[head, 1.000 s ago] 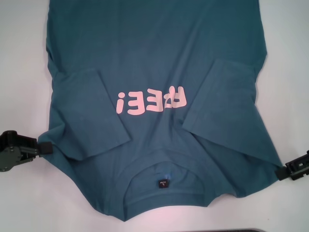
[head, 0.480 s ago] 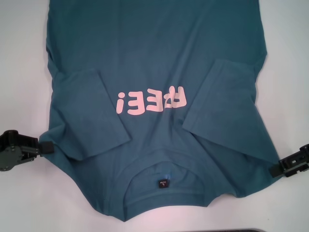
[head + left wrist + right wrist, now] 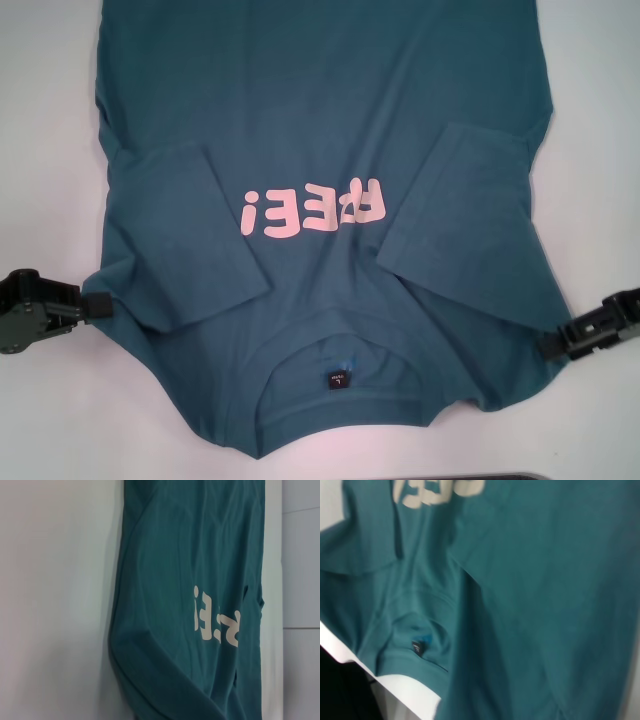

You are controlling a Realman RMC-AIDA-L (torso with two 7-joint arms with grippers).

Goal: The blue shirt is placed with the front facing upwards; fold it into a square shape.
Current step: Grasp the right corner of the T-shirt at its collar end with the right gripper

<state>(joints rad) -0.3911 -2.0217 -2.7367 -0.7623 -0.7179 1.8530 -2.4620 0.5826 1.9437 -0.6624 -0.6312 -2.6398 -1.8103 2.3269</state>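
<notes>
The blue shirt (image 3: 330,200) lies spread on the white table (image 3: 40,150), front up, pink lettering (image 3: 312,210) in the middle and the collar with its black neck label (image 3: 339,380) nearest the robot. Both short sleeves are already folded in over the chest, one either side of the lettering. That looks like the only step done; the body is unfolded, so the halving into a square is all to come. Left gripper (image 3: 95,304) sits at the shirt's left shoulder edge, right gripper (image 3: 548,345) at the right shoulder edge. The left has pinched cloth; whether the right has, I can't tell.
</notes>
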